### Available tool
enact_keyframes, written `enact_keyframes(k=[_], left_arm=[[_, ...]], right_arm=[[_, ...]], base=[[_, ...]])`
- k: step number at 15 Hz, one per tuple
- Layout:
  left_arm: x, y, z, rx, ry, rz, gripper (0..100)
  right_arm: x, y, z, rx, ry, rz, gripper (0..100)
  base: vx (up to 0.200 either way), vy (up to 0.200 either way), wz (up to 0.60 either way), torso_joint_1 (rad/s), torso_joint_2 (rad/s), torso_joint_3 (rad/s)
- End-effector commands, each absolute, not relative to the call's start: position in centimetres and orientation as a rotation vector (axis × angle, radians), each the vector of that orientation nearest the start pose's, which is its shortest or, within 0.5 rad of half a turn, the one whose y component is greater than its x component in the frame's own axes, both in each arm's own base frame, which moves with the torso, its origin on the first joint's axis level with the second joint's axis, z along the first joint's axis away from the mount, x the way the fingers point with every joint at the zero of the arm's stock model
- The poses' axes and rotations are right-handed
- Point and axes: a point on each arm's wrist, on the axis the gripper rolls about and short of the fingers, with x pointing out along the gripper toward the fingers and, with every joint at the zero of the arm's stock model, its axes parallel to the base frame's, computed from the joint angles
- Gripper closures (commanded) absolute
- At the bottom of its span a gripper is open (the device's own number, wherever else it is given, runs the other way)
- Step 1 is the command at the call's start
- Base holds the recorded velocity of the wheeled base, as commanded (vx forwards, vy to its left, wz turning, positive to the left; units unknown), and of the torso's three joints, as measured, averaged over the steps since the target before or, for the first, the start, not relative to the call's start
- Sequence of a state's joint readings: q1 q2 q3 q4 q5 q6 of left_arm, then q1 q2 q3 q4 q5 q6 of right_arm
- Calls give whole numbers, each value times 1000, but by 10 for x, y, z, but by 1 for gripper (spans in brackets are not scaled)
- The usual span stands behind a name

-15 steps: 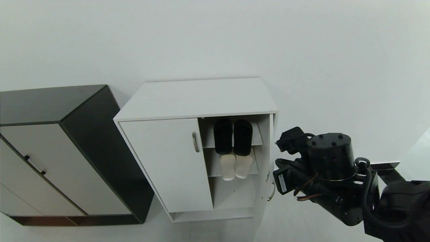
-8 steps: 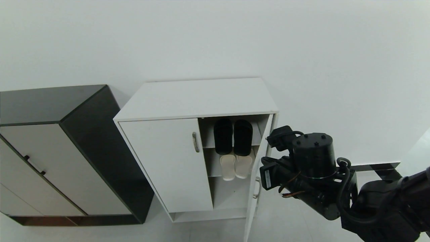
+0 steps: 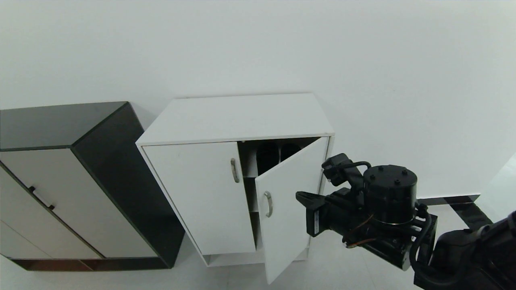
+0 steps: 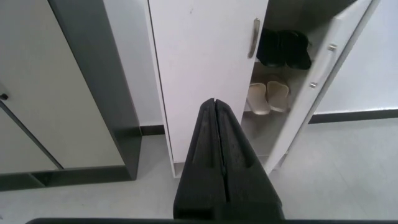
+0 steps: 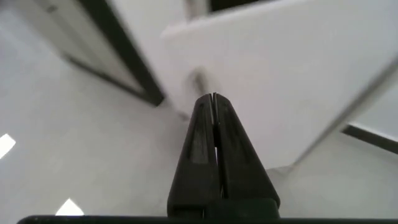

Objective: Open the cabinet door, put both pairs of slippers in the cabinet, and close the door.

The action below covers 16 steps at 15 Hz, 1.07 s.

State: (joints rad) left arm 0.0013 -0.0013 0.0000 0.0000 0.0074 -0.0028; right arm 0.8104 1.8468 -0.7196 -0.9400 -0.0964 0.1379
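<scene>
My right gripper (image 3: 302, 196) has its fingers pressed together with nothing between them. It sits against or just off the outer face of the right door (image 3: 288, 209); I cannot tell whether it is actually touching. A second ago this door stood wide open, edge-on to my head camera, with my arm out beside it. Half a second ago it had begun to swing. Now it is roughly half shut and my arm has followed it across towards the cabinet (image 3: 242, 117). The door handle (image 3: 268, 204) faces me, just beside my fingertips.

My left gripper (image 4: 214, 101) is also pressed shut and empty, hanging low and well apart from the cabinet, pointed at its closed left door (image 3: 197, 193).

Behind the swinging door, the black slippers (image 4: 283, 48) lie on the upper shelf and the white slippers (image 4: 268, 96) on the shelf below. From the head view, only the tops of the black pair show above the door's edge.

With both pairs stowed, I judge the task to be in its last step, with the remaining swing of the door still to be pushed home.

Farther off, the dark cabinet (image 3: 100, 161) stands untouched against the wall.

A small pale sticker (image 3: 316, 219) sits on my right gripper's housing, its print too small to read. I see no other writing.
</scene>
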Motion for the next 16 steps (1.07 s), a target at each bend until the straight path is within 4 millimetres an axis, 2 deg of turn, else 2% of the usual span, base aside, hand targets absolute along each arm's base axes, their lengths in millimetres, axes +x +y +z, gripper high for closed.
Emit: enact_keyframes(k=[1, 3, 8, 9, 12, 14, 16], left_arm=[[-23, 0, 75, -3, 0, 9, 100], [-23, 0, 75, 0, 0, 9, 100], [-23, 0, 75, -2, 0, 9, 100], [-23, 0, 75, -2, 0, 9, 100], [-23, 0, 75, -2, 0, 9, 100], [-23, 0, 75, -2, 0, 9, 100], [-23, 0, 75, -2, 0, 9, 100]], right_arm=[[214, 222, 139, 41, 266, 799, 100], [209, 216, 131, 36, 312, 888, 100], [202, 216, 115, 20, 385, 964, 100], [201, 218, 112, 21, 398, 981, 100], [220, 238, 99, 65, 345, 980, 100], [234, 249, 99, 127, 287, 977, 100], [242, 252, 100, 133, 275, 969, 100]], base=[[200, 0, 0, 2, -2, 2], [200, 0, 0, -7, -3, 7], [200, 0, 0, 4, 1, 2], [0, 0, 0, 0, 0, 0], [0, 0, 0, 0, 0, 0], [0, 0, 0, 0, 0, 0], [0, 0, 0, 0, 0, 0]])
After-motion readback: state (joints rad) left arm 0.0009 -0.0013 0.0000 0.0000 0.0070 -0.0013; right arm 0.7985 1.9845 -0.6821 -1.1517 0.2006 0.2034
